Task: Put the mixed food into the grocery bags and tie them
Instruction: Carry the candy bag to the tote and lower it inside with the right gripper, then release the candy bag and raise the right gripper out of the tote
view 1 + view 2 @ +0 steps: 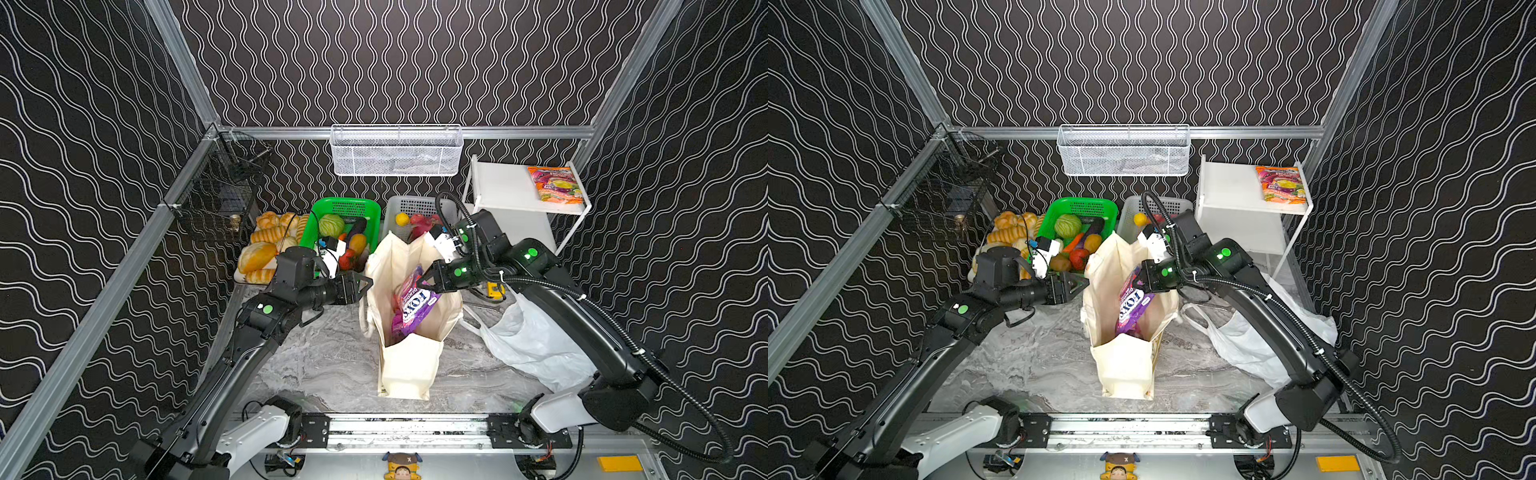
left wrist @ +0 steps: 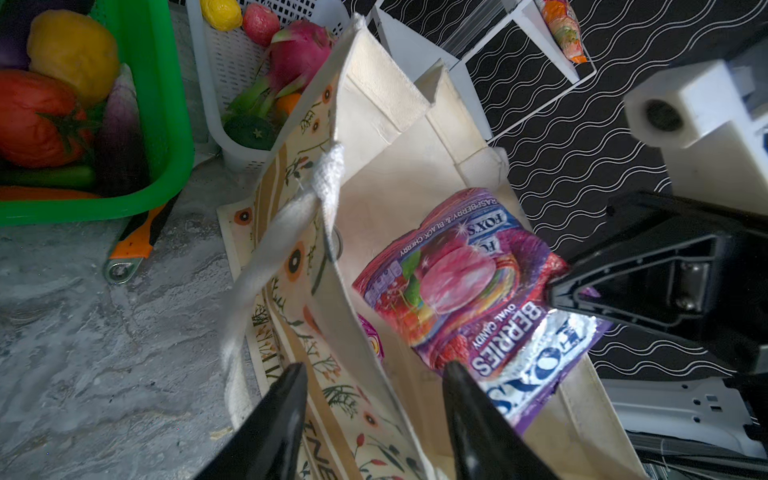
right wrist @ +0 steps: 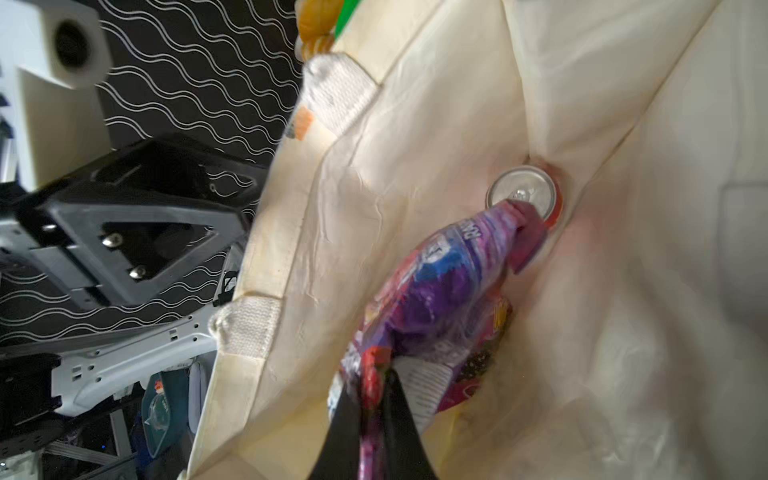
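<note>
Soda can (image 3: 520, 189) half hidden behind purple pkt (image 3: 436, 301); pkt edges blurred.

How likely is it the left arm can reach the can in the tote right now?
Probably not: the can sits deep in the tote, the packet in the right jaws hangs over it, and the left jaws straddle the tote's wall.

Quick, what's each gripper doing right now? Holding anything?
Left gripper: open, jaws either side of the tote wall, holding nothing.
Right gripper: closed on the packet, inside the tote's mouth.
</note>
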